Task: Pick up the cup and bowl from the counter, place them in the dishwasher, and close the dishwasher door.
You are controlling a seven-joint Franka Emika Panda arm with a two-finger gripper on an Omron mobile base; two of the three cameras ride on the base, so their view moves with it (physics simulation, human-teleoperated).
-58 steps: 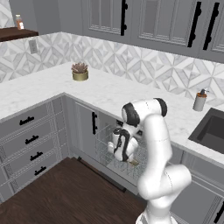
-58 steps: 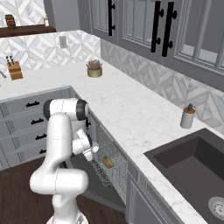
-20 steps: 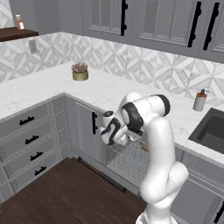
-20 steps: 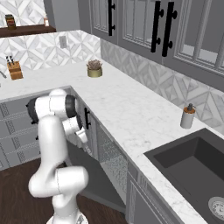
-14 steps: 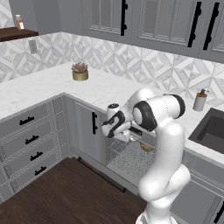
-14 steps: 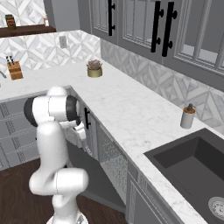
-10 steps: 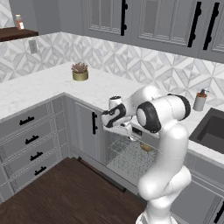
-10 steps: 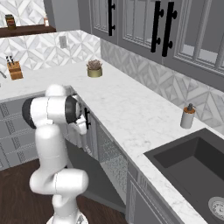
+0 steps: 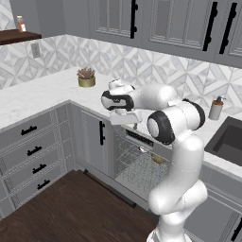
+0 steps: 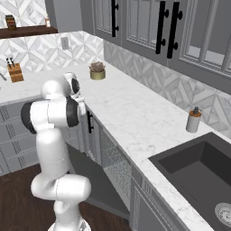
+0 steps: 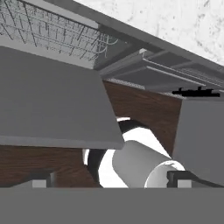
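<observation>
Jaws (image 11: 111, 179): released, gripping nothing. Dishwasher door (image 11: 48, 100): lowered flat, ahead of the jaws. Wire rack (image 9: 137, 165): below the jaws, holding red cup (image 9: 142, 150) and tan bowl (image 9: 157, 159). Bench (image 9: 42, 97): alongside.

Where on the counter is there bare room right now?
Bare counter runs between the succulent pot and the soap dispenser, and left of the pot toward the knife block. It is crowded at the open dishwasher, where the arm hangs over the rack.
</observation>
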